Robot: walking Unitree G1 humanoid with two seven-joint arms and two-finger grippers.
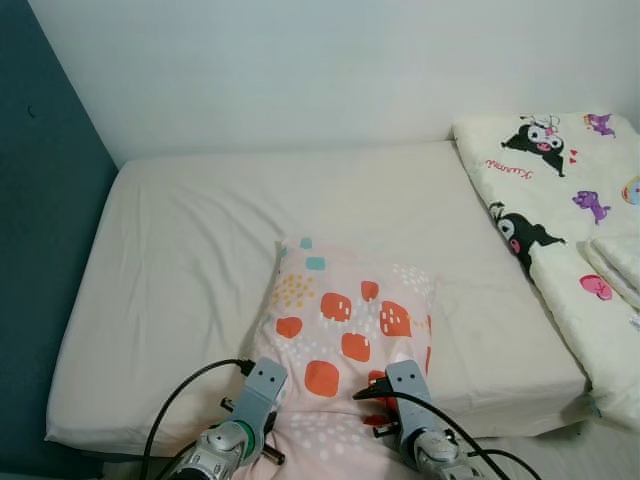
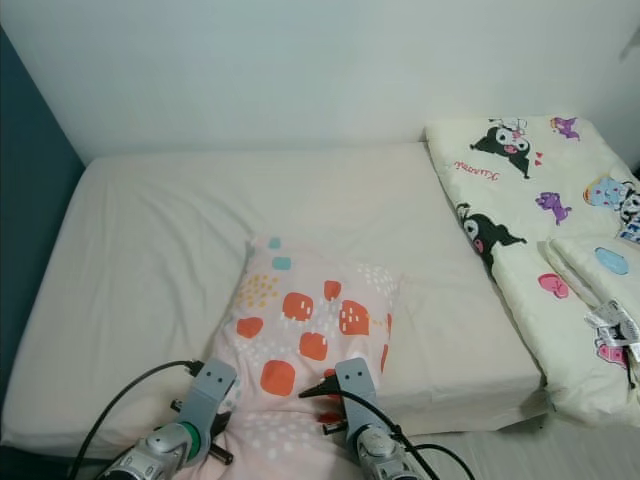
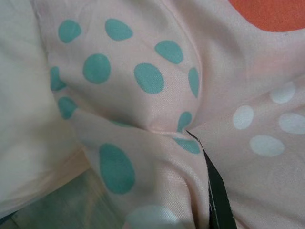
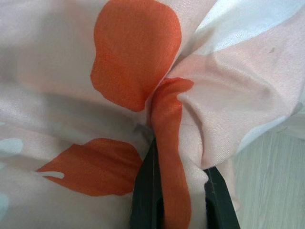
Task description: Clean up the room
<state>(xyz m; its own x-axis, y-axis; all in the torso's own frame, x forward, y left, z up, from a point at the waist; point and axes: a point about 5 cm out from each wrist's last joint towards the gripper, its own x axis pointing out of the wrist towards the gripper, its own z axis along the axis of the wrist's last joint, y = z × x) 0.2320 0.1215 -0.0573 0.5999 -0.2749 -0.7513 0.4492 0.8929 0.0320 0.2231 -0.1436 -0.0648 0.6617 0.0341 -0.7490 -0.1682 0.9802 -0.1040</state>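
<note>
So we've got both grippers on the pink pillow [image 1: 345,335], the one with orange blobs, teal dots and white spots. It lies on the mattress [image 1: 190,260] at the front edge, about midway between the two front corners, with its near end hanging off over the edge toward us and its far end reaching toward the middle of the bed.

Our left gripper [image 1: 262,385] is at the near left corner of the pillow. In the left wrist view one black finger [image 3: 217,191] runs up into a pinched fold of the teal-dotted fabric, which bunches tight around its tip, so it's clamped on the pillow cover. We can only make out that one finger there.

Our right gripper [image 1: 392,388] is at the near right side of the pillow. In the right wrist view both fingers [image 4: 147,191] show clearly, with a ridge of orange and pink fabric squeezed up between them, so that one is clenched on the pillow too. Pale wood floor [image 4: 271,181] shows just past the fabric.

Black cables [image 1: 180,395] loop from both wrists at the bottom of the head views.

At the right edge of the bed a cream cartoon-print blanket [image 1: 560,210] is laid out, overlapping the mattress side and running up to the far right corner. White wall [image 1: 330,70] sits behind, and a teal wall [image 1: 40,230] runs along the left edge.
</note>
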